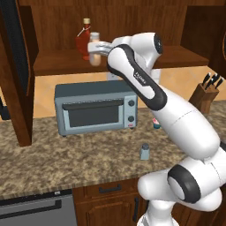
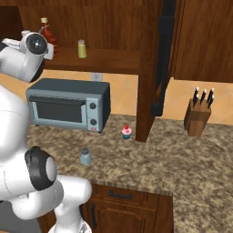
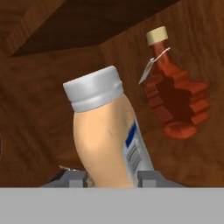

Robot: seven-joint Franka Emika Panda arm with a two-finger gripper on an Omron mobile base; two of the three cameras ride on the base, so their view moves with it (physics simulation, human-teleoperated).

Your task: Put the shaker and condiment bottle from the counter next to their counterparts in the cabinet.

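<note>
Two items to move and neither is parked yet, though one is close. The gripper (image 1: 98,48) has its fingers (image 3: 148,178) clamped on the condiment bottle (image 3: 107,135), held up inside the cabinet (image 1: 57,26) just beside the red leaf-shaped bottle (image 3: 175,98), apparently not yet set on the shelf (image 1: 57,62). The yellow-green shaker (image 2: 82,48) waits further along the shelf. The grey-blue shaker (image 1: 145,151) sits on the bench (image 1: 53,154) in front of the toaster oven (image 1: 95,108), so I'd say that's the second trip.
</note>
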